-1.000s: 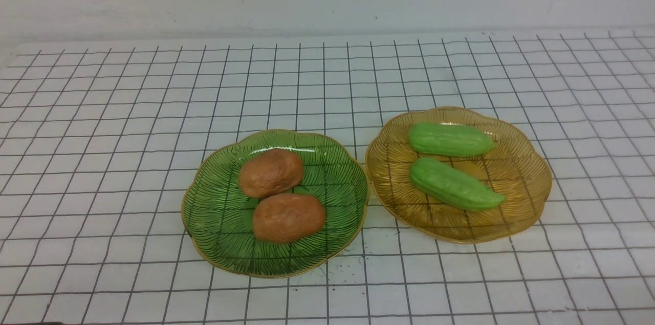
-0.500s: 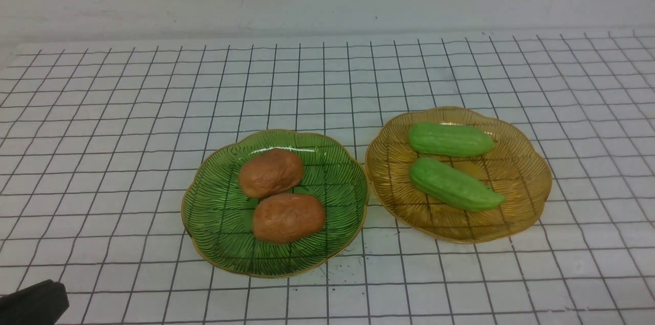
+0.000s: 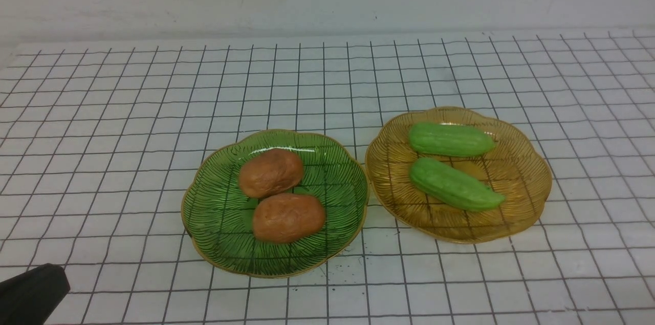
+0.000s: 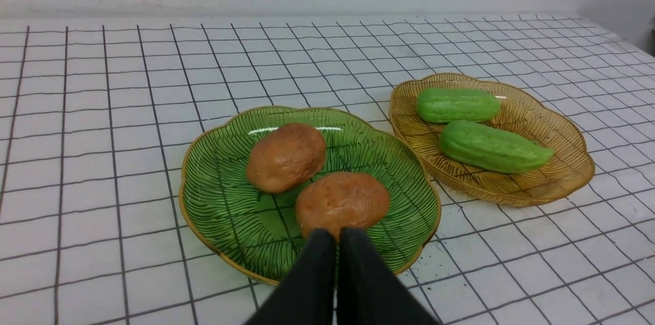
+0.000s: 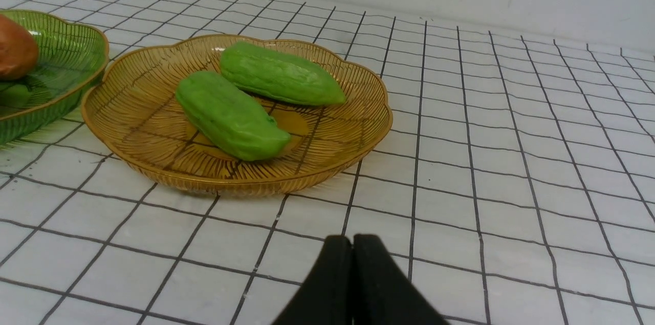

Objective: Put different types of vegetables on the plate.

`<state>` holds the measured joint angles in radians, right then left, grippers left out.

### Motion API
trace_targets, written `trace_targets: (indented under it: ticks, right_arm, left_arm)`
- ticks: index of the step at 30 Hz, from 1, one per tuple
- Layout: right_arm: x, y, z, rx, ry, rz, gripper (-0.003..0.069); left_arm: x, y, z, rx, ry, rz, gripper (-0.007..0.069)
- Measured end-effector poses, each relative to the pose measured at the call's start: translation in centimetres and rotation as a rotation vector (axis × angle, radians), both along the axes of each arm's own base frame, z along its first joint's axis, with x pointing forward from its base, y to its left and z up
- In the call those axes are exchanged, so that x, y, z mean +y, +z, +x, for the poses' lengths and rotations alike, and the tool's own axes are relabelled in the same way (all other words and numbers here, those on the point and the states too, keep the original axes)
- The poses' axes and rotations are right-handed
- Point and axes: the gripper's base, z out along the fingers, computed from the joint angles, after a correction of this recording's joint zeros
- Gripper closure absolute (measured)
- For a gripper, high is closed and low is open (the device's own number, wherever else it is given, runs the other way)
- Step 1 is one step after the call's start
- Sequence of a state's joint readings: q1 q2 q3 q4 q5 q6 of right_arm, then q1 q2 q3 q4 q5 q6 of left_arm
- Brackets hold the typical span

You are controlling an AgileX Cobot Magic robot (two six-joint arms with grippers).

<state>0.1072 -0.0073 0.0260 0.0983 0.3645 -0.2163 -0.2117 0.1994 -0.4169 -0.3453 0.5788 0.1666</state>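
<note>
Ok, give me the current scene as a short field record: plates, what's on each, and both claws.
green plate: two orange-brown potatoes, touching
amber plate: two green gourds
plates: side by side, rims nearly meeting
left claw: shut, empty, short of the near potato
right claw: shut, empty, over bare table near the amber plate

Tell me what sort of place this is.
Likely a staged test bench, not a kitchen: a white black-gridded tabletop, glossy toy vegetables on a green ribbed glass plate and an amber one, bare wall.
</note>
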Motion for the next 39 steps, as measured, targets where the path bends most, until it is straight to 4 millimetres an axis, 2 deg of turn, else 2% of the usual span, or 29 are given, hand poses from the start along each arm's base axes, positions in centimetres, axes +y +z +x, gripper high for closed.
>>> trace_targets:
  ticks: [6,9,12,14,15,16,18,19,21,27,39]
  right_arm:
    - [0.0,0.0,0.0,0.000,0.000,0.002,0.0673]
    - [0.0,0.0,0.0,0.000,0.000,0.002,0.0673]
    - [0.0,0.0,0.0,0.000,0.000,0.002,0.0673]
    - [0.0,0.0,0.0,0.000,0.000,0.002,0.0673]
    - [0.0,0.0,0.0,0.000,0.000,0.002,0.0673]
    - [0.0,0.0,0.0,0.000,0.000,0.002,0.0673]
    - [0.0,0.0,0.0,0.000,0.000,0.002,0.0673]
    - [0.0,0.0,0.0,0.000,0.000,0.002,0.0673]
    - [0.0,0.0,0.0,0.001,0.000,0.002,0.0673]
    - [0.0,0.0,0.0,0.002,0.000,0.002,0.0673]
    - [0.0,0.0,0.0,0.002,0.000,0.002,0.0673]
  left_arm:
    - [0.0,0.0,0.0,-0.001,0.001,-0.001,0.0632]
    - [0.2,-1.1,0.1,0.007,0.014,0.033,0.0632]
    - [0.8,-3.5,0.3,-0.003,0.086,0.063,0.0632]
    - [1.4,-5.8,0.4,-0.013,0.178,0.036,0.0632]
    - [1.4,-6.0,0.4,-0.011,0.189,0.026,0.0632]
    - [1.8,-7.5,0.4,-0.016,0.255,0.002,0.0632]
    - [2.0,-9.2,0.5,-0.002,0.309,-0.023,0.0632]
    - [2.2,-10.7,0.6,0.034,0.349,-0.032,0.0632]
    - [2.4,-11.9,0.7,0.069,0.383,-0.027,0.0632]
    - [2.8,-12.1,0.7,0.058,0.394,0.080,0.0632]
    - [2.8,-12.1,0.7,0.055,0.391,0.099,0.0632]
